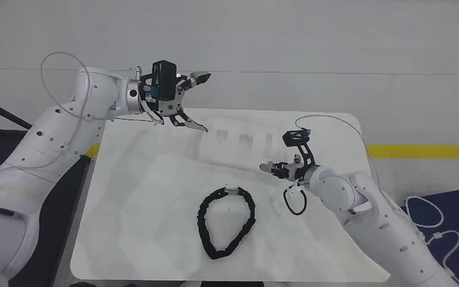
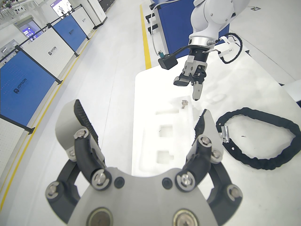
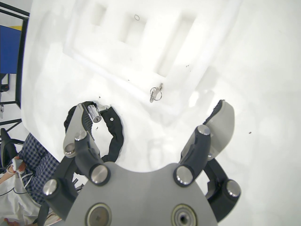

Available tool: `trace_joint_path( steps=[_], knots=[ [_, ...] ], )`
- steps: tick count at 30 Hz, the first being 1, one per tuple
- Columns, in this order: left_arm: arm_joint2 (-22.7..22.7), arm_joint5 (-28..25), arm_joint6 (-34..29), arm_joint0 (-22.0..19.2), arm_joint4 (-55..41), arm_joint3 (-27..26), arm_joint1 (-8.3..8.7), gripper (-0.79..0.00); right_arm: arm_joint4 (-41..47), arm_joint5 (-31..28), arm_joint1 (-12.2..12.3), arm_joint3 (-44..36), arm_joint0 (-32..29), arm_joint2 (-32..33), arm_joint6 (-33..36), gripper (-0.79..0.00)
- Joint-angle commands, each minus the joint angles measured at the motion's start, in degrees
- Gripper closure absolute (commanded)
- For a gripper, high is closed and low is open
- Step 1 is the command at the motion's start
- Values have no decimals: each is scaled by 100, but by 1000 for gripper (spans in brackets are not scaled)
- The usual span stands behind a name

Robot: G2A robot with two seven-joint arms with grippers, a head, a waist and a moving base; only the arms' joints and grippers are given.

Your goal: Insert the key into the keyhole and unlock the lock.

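Note:
A small silver key point(image 3: 155, 94) on a ring lies on the near end of the white foam tray point(image 3: 207, 31), also visible as the key point(image 2: 184, 103) in the left wrist view. My right gripper point(image 3: 151, 109) hangs open well above it, nothing between its fingers; the same gripper point(image 2: 188, 90) shows its tips still short of the key. The black chain lock point(image 1: 226, 222) lies in a loop at the table's middle, and its silver cylinder point(image 3: 95, 115) has the keyhole facing right. My left gripper point(image 1: 203, 102) stands open above the table's far left corner, away from both.
The foam tray point(image 1: 244, 140) has several rectangular recesses; one holds a small loose ring point(image 3: 136, 17). The white table point(image 1: 143, 215) has rounded corners. A blue cabinet point(image 2: 169, 8) stands beyond the table's right side.

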Motion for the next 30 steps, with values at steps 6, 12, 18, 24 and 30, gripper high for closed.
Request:
trace_joint_path(
  steps=[6, 12, 18, 24, 30],
  knots=[
    [0, 0, 0, 0, 0, 0, 0, -785, 35, 518, -194, 248, 475, -390, 531, -785],
    [0, 0, 0, 0, 0, 0, 0, -785, 97, 598, -356, 538, 761, -654, 597, -545],
    [0, 0, 0, 0, 0, 0, 0, -785, -56, 702, -457, 671, 1017, -794, 813, -391],
    [0, 0, 0, 0, 0, 0, 0, -785, -136, 845, -550, 786, 1175, -891, 961, -382],
    [0, 0, 0, 0, 0, 0, 0, -785, -238, 1045, -633, 953, 1273, -945, 984, -329]
  ],
)
